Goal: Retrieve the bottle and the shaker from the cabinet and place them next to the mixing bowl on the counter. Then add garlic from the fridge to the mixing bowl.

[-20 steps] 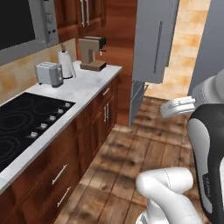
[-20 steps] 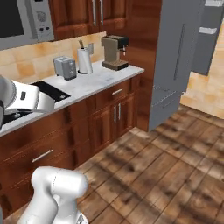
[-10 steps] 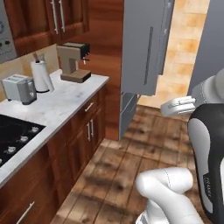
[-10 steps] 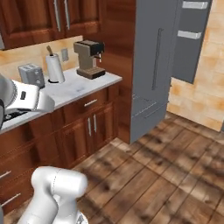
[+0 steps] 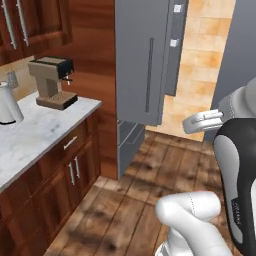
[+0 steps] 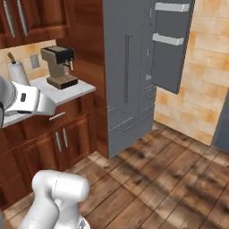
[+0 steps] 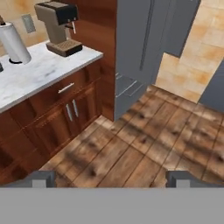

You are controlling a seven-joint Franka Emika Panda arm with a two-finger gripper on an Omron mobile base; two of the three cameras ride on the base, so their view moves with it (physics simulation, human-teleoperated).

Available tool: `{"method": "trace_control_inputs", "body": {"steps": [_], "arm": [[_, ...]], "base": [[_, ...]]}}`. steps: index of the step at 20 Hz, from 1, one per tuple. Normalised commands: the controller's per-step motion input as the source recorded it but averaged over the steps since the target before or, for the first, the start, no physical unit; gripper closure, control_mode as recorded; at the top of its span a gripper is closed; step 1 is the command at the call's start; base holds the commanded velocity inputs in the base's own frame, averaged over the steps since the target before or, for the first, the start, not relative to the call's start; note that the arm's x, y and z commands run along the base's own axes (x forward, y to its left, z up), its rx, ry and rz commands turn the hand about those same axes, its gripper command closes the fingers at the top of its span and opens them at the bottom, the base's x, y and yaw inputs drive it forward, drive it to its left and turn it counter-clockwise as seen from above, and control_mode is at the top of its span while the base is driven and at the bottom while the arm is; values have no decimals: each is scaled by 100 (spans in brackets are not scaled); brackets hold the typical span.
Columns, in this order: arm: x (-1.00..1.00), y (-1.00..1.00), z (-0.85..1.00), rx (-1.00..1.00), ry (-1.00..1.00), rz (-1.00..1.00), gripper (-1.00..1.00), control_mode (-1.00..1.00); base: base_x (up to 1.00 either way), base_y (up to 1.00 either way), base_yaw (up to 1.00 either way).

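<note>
**Wood floor lies open before the fridge**

Left base view: floorboards (image 5: 145,200) run clear at 6 o'clock; the grey steel fridge (image 5: 142,65) stands at 12, the marble counter (image 5: 40,132) ending at 9.

Right base view: the fridge's door (image 6: 172,42) hangs ajar at 1 o'clock.

Hand view: the gripper (image 7: 111,180) spreads wide, holding nothing, above bare floor.

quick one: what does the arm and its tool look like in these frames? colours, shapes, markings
Glossy white arm of rounded, tubular links, with a dark grey to black joint section bearing small pale lettering too small to read. No loose cables show. The tool ends in two small, blocky, dark grey finger tips, set far apart.
</note>
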Motion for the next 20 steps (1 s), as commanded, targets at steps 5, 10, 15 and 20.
{"method": "trace_control_inputs", "body": {"steps": [5, 10, 15, 20], "arm": [[0, 0, 0, 0, 0, 0, -100, 100], [0, 0, 0, 0, 0, 0, -100, 100], [0, 0, 0, 0, 0, 0, -100, 100], [0, 0, 0, 0, 0, 0, -100, 100]], "base": [[70, -100, 2], [58, -100, 2], [65, -100, 16], [86, -100, 27]]}}
